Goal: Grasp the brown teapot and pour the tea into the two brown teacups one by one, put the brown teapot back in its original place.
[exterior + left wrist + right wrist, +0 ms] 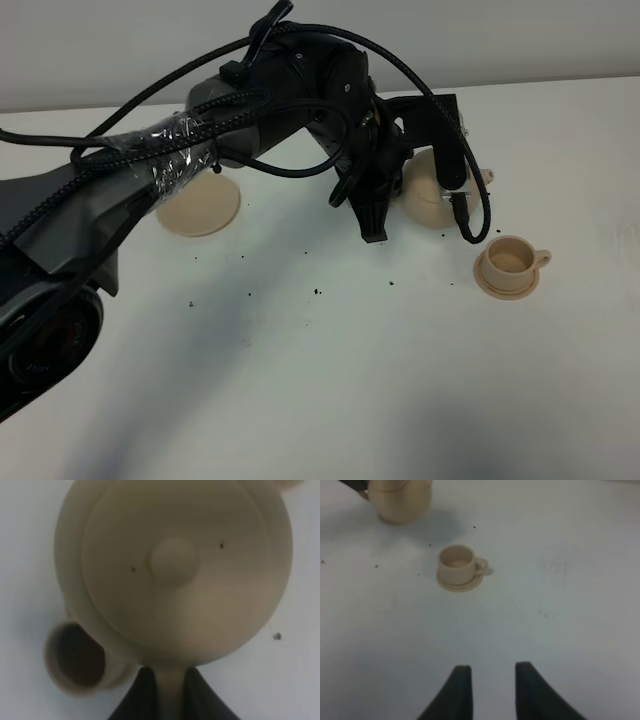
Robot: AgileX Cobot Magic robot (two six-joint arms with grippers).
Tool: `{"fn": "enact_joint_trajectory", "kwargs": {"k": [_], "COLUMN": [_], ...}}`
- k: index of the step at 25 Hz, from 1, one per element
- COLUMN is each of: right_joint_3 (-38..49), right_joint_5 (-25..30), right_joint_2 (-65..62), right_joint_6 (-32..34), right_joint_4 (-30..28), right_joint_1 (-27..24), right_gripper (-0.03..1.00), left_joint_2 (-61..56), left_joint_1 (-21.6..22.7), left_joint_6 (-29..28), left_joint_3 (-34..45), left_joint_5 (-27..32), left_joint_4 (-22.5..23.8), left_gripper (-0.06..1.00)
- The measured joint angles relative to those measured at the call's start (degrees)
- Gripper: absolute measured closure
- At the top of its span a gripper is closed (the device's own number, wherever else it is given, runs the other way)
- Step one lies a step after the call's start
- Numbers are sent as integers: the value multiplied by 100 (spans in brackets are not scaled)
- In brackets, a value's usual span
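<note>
My left gripper (171, 680) is shut on the loop handle of the brown teapot (175, 570), whose knobbed lid faces the wrist camera. In the high view the left gripper (373, 215) has reached right of centre, and the teapot (425, 190) is partly hidden by the arm. One teacup (508, 262) stands on its saucer to the teapot's front right, also in the right wrist view as the teacup (459, 565). The pot's small tan spout (487, 177) peeks out beside the arm; I cannot make out the second teacup for certain. The tea is hidden. The original place, a wide saucer (198, 208), lies bare at the left. My right gripper (490, 687) is open over bare table.
Dark specks (318, 292) are scattered on the white table (330, 400). The left arm with its wrapped cables (170, 150) spans the table's left and middle. A round tan opening (75, 657) shows beside the pot's handle; I cannot tell whether it is spout or cup.
</note>
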Motion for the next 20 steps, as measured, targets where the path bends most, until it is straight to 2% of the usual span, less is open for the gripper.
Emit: {"fn": "enact_joint_trajectory", "kwargs": {"k": [8,15,20], "right_joint_3": [0,0,0], "right_joint_5": [0,0,0], "right_joint_2": [0,0,0], "right_joint_6": [0,0,0], "right_joint_4": [0,0,0], "right_joint_1": [0,0,0], "right_gripper": [72,72,72], "left_joint_2": [128,515,534], "left_joint_1": [-202,-330,-344], "left_joint_6": [773,848,873], "left_joint_3": [0,6,6], "left_joint_5": [-419,-813,-1195], "left_joint_4": [304,1208,1495], "left_gripper": [80,80,80]}}
